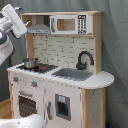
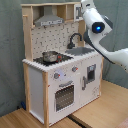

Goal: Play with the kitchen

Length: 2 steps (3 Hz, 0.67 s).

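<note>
standing on a wooden floor (image 2: 100,107) against a grey curtain (image 1: 115,50), the kitchen (image 1: 60,75) fills the middle of both exterior views, and its layout reads as a play set meant to be reached from the front. nearest are the low doors: the windowed oven door (image 2: 64,95) under the knobs (image 2: 56,76) and the cabinet door (image 2: 90,75) beside it, both shut, handles facing out so a grasp from the front would be the natural way in. above them, on the counter, the pot (image 2: 49,56) sits on the stove (image 1: 40,66) and the grey sink (image 1: 73,74) lies beside it with the black faucet (image 1: 84,59) arching over it. further back and higher are the tiled backsplash (image 1: 57,50), the grey range hood (image 2: 49,20) and the microwave cabinet (image 1: 69,24).

the arm (image 2: 97,27) hangs high at the top of the kitchen, at the first exterior view's left and the second exterior view's right, apparently touching nothing. the gripper itself is spread wide open and holds nothing. i judge the play has hardly begun.
</note>
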### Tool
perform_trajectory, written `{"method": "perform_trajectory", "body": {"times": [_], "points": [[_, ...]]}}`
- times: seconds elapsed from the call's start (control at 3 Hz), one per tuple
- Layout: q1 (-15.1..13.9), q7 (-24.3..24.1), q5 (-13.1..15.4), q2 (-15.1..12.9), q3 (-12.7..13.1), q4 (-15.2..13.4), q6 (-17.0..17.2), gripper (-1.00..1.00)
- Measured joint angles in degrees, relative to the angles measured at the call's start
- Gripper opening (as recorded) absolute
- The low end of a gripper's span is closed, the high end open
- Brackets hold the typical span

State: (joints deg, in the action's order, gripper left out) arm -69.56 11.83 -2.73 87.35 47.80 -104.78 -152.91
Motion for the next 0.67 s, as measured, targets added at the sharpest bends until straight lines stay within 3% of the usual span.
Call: {"method": "perform_trajectory", "body": {"times": [0.67], "points": [[-0.3, -8.6, 1.5, -0.5, 2.8, 5.6, 12.1, 1.00]]}}
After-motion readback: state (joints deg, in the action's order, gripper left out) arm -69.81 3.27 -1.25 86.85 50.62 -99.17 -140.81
